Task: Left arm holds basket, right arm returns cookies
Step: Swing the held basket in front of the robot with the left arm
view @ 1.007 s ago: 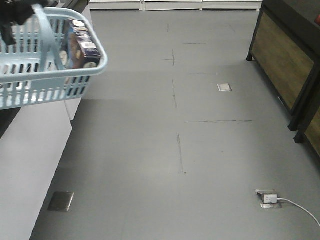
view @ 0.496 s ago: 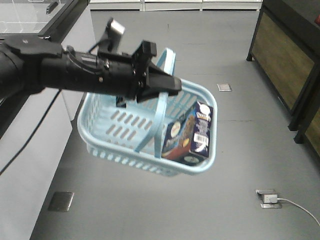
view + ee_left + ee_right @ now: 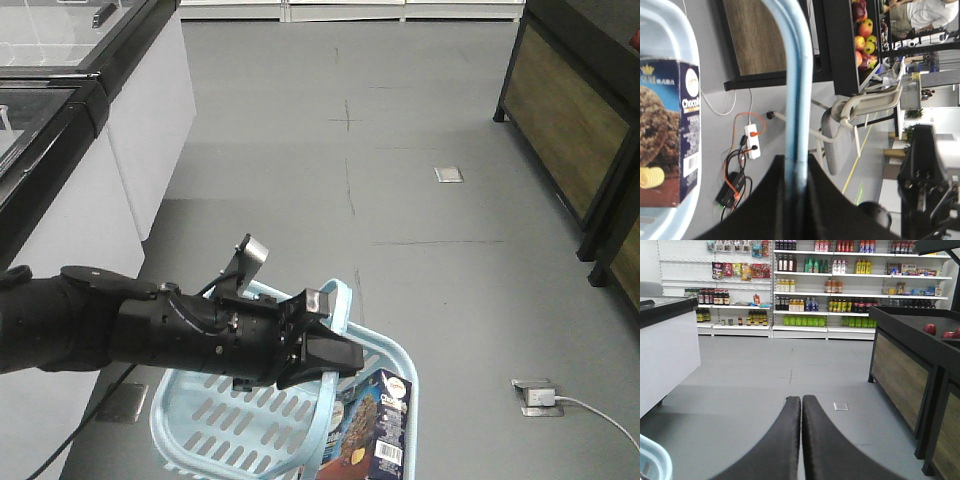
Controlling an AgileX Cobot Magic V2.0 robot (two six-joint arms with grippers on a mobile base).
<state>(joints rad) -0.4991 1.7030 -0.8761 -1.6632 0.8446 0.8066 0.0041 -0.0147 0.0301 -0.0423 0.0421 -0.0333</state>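
Now that the left arm (image 3: 130, 330) has swung down low, the big blue basket (image 3: 232, 418) hangs near the bottom of the front view, over the grey floor (image 3: 400, 200). Part of it is cut off by the edge. A second ago it was high up in the top left corner. Half a second ago it was in the middle. So the arm has been bringing it down and closer to the robot. I think that puts the basket where the right arm can reach in.

The cookies (image 3: 378, 428) are inside the basket as before, tipped against its right wall. The left gripper (image 3: 338, 362) is clenched on the basket's handle (image 3: 795, 75), which runs between its two black fingers. The right gripper (image 3: 801, 401) is pressed shut with nothing in it and points down the aisle at the shelves (image 3: 840, 285). It has not gone for the cookies yet, so putting them back is all yet to do.
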